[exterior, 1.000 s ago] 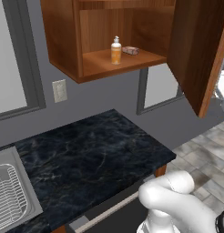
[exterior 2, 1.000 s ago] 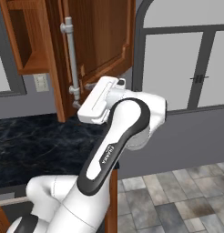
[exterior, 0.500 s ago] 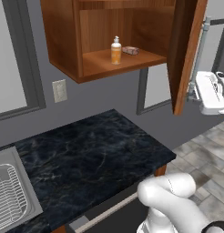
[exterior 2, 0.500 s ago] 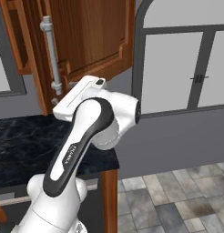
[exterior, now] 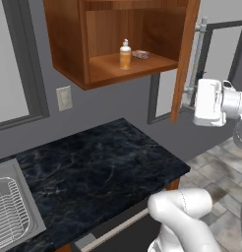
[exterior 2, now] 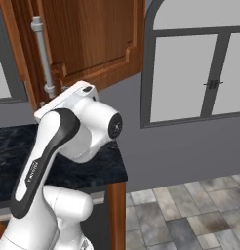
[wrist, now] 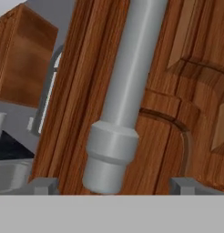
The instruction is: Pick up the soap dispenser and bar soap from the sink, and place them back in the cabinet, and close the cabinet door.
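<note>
Gripper (wrist: 109,184), jaws wide, straddles the cabinet door's (wrist: 177,91) handle (wrist: 127,91).

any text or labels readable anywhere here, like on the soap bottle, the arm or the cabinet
On the robot arm: a line of small pale lettering along the dark band of the link, too blurred to read.
On the soap dispenser: no label that can be read.
On the cabinet door and its handle: no text.
On the wall outlet: no text.
</note>
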Motion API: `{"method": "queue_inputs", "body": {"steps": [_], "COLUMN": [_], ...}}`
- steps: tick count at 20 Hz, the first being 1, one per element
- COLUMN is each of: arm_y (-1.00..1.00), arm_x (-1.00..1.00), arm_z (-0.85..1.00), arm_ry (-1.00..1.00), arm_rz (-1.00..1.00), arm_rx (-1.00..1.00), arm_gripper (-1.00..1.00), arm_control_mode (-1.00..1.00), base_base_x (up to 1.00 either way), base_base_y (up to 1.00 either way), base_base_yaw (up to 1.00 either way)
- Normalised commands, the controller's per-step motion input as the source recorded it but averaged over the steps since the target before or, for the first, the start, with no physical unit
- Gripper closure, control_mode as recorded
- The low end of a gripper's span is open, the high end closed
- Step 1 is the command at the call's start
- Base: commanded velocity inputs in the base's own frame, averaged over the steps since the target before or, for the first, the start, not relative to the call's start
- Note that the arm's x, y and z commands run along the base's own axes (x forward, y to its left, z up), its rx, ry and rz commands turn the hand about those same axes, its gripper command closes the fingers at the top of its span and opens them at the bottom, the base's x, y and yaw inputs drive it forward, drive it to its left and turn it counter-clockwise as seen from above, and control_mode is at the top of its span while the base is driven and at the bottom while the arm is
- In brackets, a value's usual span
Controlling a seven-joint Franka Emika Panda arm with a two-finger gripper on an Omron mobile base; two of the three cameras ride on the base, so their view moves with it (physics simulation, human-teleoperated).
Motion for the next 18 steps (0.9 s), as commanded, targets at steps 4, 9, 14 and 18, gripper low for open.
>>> {"method": "queue_inputs", "body": {"steps": [4,9,14,18], "arm_y": [0.47,0.42,0.36,0.29], "arm_x": [0.08,0.28,0.38,0.47], "arm_z": [0.00,0.00,0.00,0.00], "arm_ry": [0.00,0.00,0.00,0.00], "arm_rz": [-0.18,-0.16,-0.14,-0.11], "arm_rx": [0.00,0.00,0.00,0.00], "arm_gripper": [-1.00,-1.00,-1.00,-1.00], "arm_control_mode": [-1.00,-1.00,-1.00,-1.00], "base_base_x": [0.00,0.00,0.00,0.00], "base_base_y": [0.00,0.00,0.00,0.00], "base_base_yaw": [0.00,0.00,0.00,0.00]}}
